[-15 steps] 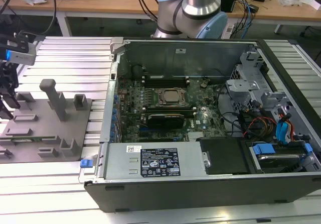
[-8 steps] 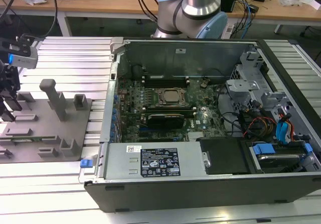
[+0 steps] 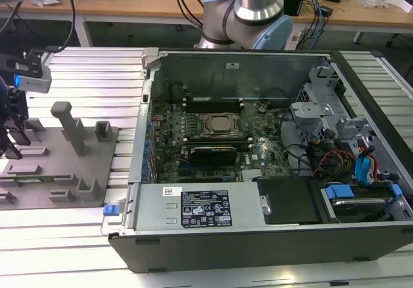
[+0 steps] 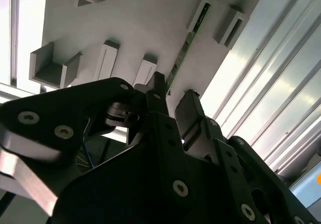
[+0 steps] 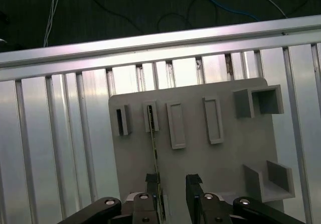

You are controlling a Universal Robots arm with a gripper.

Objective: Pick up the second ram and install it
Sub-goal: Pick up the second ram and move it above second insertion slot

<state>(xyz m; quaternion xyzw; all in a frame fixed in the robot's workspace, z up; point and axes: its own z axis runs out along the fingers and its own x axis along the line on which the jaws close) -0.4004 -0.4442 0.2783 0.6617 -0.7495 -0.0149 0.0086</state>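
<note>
The second ram [image 5: 154, 148] stands on edge in the grey fixture plate [image 5: 200, 158]. Its far end sits in a small upright pocket [image 5: 149, 116], and the thin green strip runs from there toward the camera. The plate lies on the ribbed aluminium bench [image 5: 60, 133], right beside the open computer case [image 3: 258, 249] at the exterior view's right.

In both wrist views the tool [image 5: 173, 194] straddles the near end of the stick. Its fingers [image 5: 193, 189] stand apart with a clear gap between them. The stick lies close against one finger, while the other is well off it, so nothing is gripped yet.

I judge the step in hand to be the pick-up, with the tool lined up over the stick and the grasp not made. A sound grip calls for the stick to sit squarely between the pads. It must then rise straight out of its pocket, since a tilt could bind it there.

The near end of the stick is hidden behind the tool's body. Whether it touches the closer finger cannot be told. Seen edge-on, its chips are not readable. In the exterior view the memory slots [image 3: 213, 100] beside the CPU socket [image 3: 219, 125] are too small to show which one stands free.
</note>
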